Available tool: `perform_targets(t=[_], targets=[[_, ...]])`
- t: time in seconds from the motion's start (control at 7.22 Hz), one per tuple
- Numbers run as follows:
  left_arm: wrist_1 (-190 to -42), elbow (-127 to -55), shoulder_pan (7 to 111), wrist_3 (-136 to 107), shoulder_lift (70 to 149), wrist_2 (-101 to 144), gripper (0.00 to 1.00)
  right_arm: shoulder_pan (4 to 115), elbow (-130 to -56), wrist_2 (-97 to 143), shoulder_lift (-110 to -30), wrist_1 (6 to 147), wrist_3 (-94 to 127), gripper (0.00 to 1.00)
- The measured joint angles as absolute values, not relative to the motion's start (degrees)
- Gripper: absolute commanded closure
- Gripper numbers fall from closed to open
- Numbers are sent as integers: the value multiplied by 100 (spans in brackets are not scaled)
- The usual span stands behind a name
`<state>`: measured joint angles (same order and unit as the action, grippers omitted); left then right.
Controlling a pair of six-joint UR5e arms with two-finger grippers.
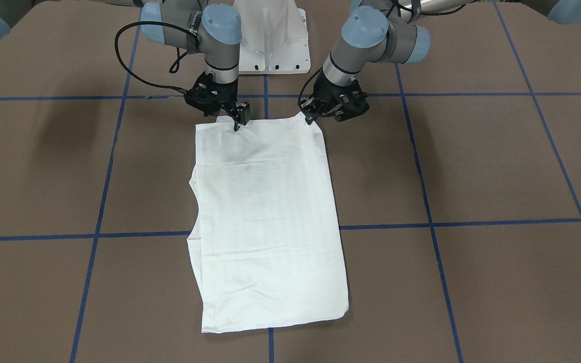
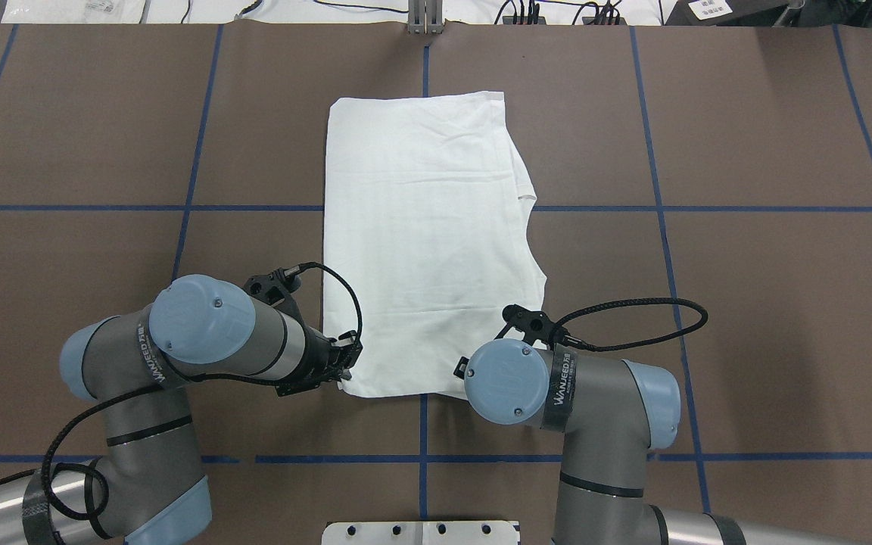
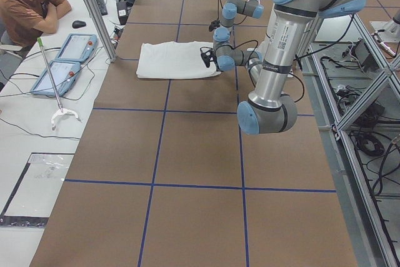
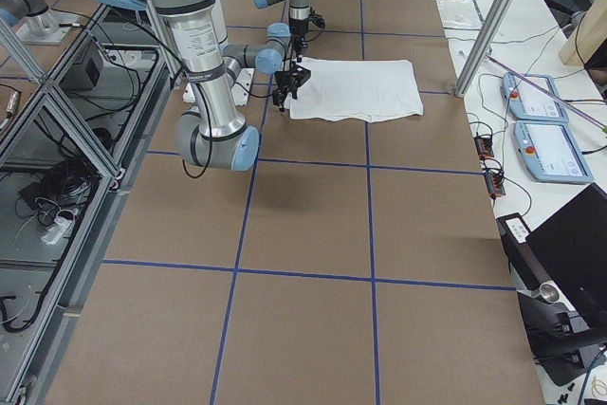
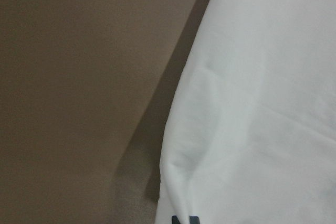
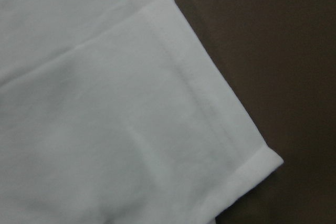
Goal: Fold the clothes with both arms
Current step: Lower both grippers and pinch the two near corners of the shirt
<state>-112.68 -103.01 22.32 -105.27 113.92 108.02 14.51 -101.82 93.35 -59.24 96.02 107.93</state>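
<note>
Two arms work one shirt on one brown counter (image 2: 746,303). At the left of the overhead view, the left arm (image 2: 201,333) bends in low. A dark band (image 2: 153,354) on its wrist carries white lettering that reads "WANJEED". The left gripper (image 1: 310,120) sits at the shirt's near corner, and its fingers pinch the cloth, which peaks up a little there.

The shirt (image 2: 421,242) is white and lies in the middle of the counter, folded into a long rectangle. It runs away from the robot and crosses one blue tape line (image 2: 141,207). The side facing up is plain, and one layer sticks out in a curve along the right edge.

The right gripper (image 1: 236,126) stands on the shirt's near edge, in from the corner. Its fingers are apart. The right arm (image 2: 595,393) bears the same "WANJEED" lettering on its wrist.

One white base (image 1: 273,40) stands between the arms. In the left side view, one person (image 3: 31,4) sits beside the counter, with two blue-rimmed tablets (image 3: 75,48) lying nearby.
</note>
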Motion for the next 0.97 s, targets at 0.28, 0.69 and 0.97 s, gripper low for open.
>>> perform_targets(t=[0.28,0.69,0.97], targets=[[-11268,-10301,2227,-10523,11385,10802,100,1449,-10176,9343,-5916,9606,10793,70],[-11268,-10301,2226,-10527,11382,10802,100,1451,-10173,9351,-5913,9608,10774,83],[-11268,-10296,2224,-10519,11382,10802,100,1450,-10169,9353,-5892,9609,10773,83]])
